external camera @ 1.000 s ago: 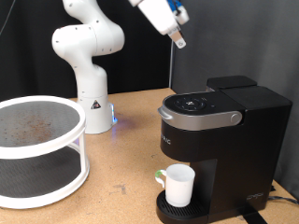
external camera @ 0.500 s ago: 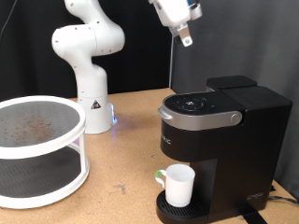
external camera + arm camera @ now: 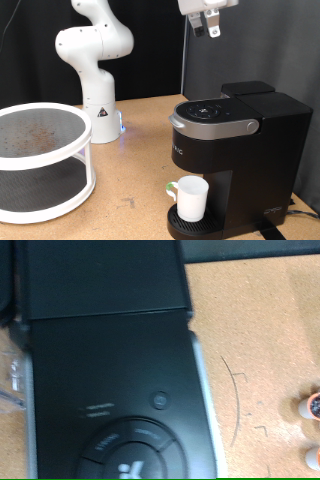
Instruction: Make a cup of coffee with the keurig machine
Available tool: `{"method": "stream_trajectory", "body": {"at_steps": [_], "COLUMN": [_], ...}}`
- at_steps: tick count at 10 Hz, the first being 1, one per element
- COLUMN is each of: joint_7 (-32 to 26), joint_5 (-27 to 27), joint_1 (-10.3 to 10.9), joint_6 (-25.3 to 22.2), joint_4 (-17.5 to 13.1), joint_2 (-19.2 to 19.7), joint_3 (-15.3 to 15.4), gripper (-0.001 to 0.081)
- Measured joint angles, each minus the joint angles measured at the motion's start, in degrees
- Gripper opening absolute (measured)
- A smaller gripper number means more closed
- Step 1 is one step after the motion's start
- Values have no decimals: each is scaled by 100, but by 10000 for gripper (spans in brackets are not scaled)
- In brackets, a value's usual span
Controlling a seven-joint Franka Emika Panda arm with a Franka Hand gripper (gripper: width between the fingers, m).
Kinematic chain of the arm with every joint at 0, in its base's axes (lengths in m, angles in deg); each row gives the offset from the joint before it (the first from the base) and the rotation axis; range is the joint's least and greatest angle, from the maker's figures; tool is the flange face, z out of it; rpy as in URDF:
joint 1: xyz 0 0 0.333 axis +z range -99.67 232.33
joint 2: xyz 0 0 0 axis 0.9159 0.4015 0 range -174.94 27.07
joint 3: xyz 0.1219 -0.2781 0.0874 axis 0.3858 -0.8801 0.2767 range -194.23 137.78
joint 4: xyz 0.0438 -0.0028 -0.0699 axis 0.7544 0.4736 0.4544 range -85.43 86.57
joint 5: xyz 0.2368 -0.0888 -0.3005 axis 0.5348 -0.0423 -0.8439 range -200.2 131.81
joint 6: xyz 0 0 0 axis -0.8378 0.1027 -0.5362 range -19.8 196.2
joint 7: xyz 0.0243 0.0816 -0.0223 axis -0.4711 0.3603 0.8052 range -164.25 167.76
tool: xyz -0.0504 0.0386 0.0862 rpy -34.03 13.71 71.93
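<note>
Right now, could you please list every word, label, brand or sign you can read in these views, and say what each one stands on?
None can be read.
keurig machine front: pale lettering beside the cup, too small to read.
Machine top in the wrist view: faint print and button symbols, too blurred.
Robot base: small dark triangle mark, no legible text.
The gripper, high above the machine, bears none.

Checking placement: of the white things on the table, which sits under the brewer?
The cup, on the keurig machine drip base; the white rack stands apart.

light: even, bright | background: dark | exterior: sharp | wrist: blurred, soft focus
</note>
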Motion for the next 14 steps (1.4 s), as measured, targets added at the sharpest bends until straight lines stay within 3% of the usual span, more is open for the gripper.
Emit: {"method": "stream_trajectory", "body": {"at_steps": [4,7,10,13,14], "joint_7": [-9,-4,-91,-100,-126], "joint_5": [-281,-385,-388,-385,-375], "joint_1": [-36,-36,-31,-23,-15], "joint_6": [17,254,506,1710,1829], "joint_4": [-597,-602,-391,202,330], "joint_2": [815,1142,1349,1363,1363], "joint_3": [-13,-12,0,13,13], "gripper": [807,807,807,798,629]}}
